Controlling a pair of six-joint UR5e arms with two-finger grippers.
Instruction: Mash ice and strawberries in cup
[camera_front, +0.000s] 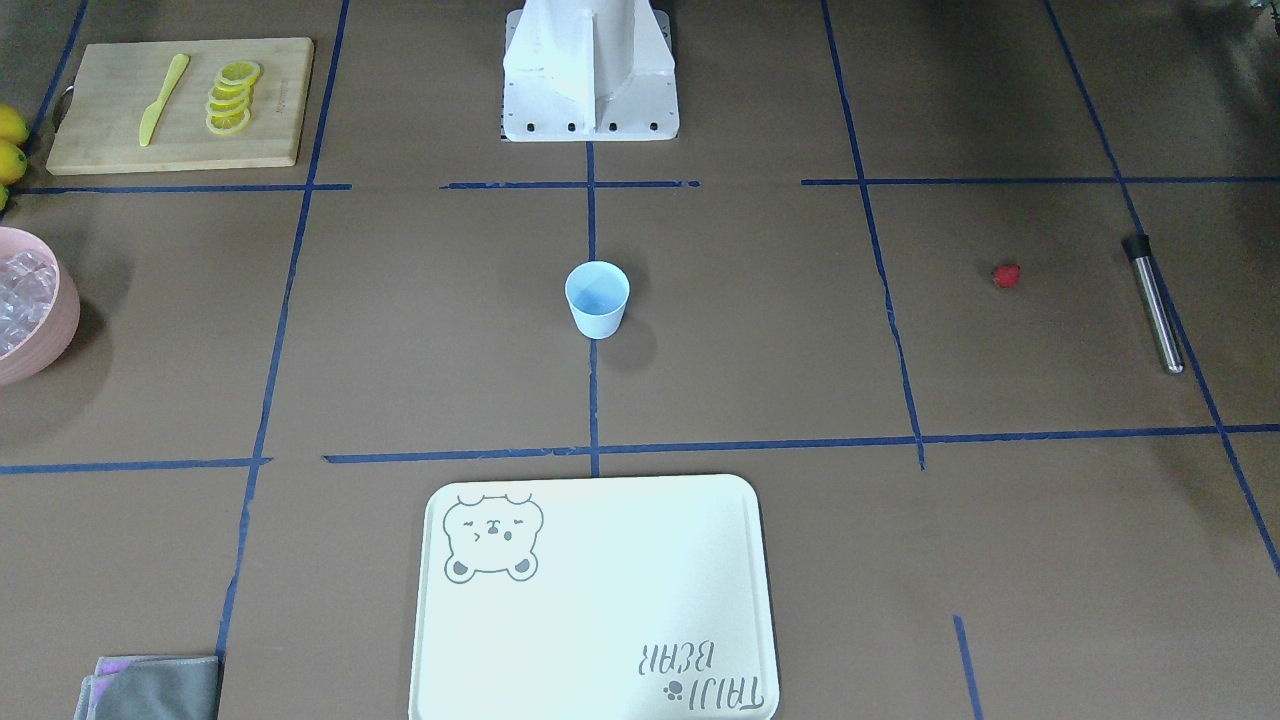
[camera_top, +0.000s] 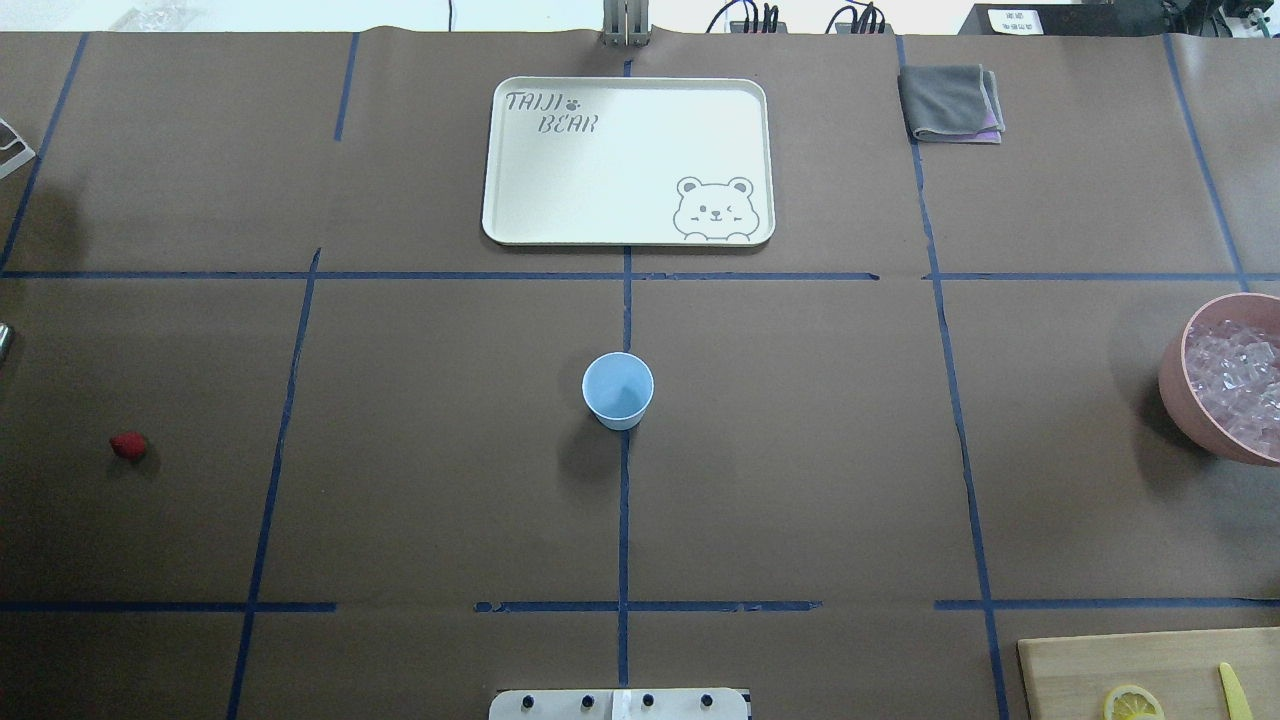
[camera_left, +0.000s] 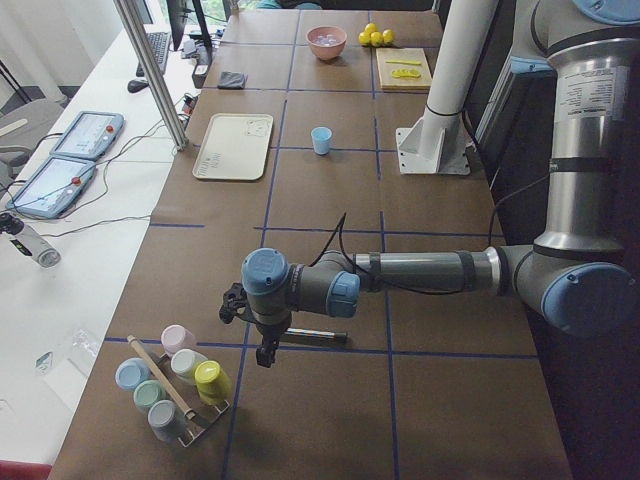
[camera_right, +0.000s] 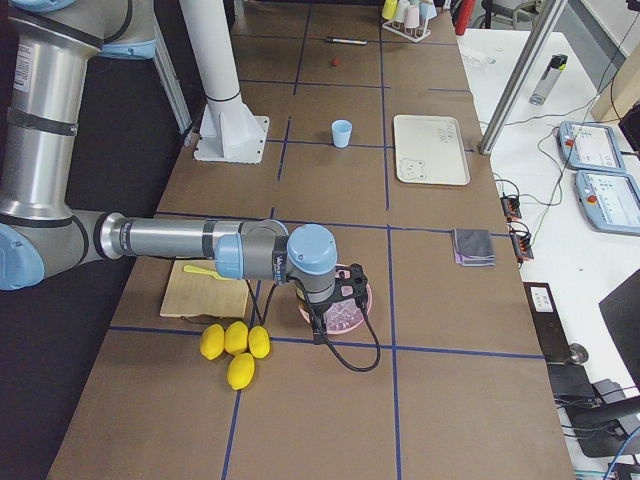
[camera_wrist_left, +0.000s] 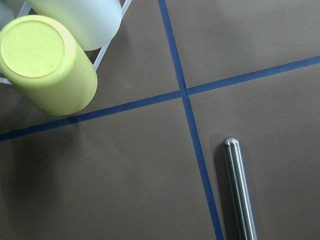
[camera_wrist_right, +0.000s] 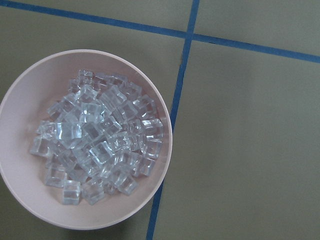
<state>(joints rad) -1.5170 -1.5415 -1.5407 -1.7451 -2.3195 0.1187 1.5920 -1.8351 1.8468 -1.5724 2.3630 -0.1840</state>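
Observation:
The pale-blue cup (camera_top: 618, 390) stands upright and empty at the table's middle, also seen from the front (camera_front: 597, 298). One red strawberry (camera_top: 128, 445) lies alone on the robot's left side. Ice (camera_wrist_right: 95, 145) fills a pink bowl (camera_wrist_right: 166, 150) directly under the right wrist camera. The right gripper (camera_right: 320, 330) hangs over that bowl; it is open. The left gripper (camera_left: 266, 357) hovers by a steel rod (camera_wrist_left: 239, 190) lying on the table, and it is open too.
A white bear tray (camera_top: 628, 160) lies beyond the cup. A cutting board (camera_front: 110, 130) carries lemon slices and a yellow knife. Whole lemons (camera_right: 232, 345) lie near the bowl. A grey cloth (camera_top: 950, 100) and a rack of coloured cups (camera_left: 175, 385) sit at the table's ends.

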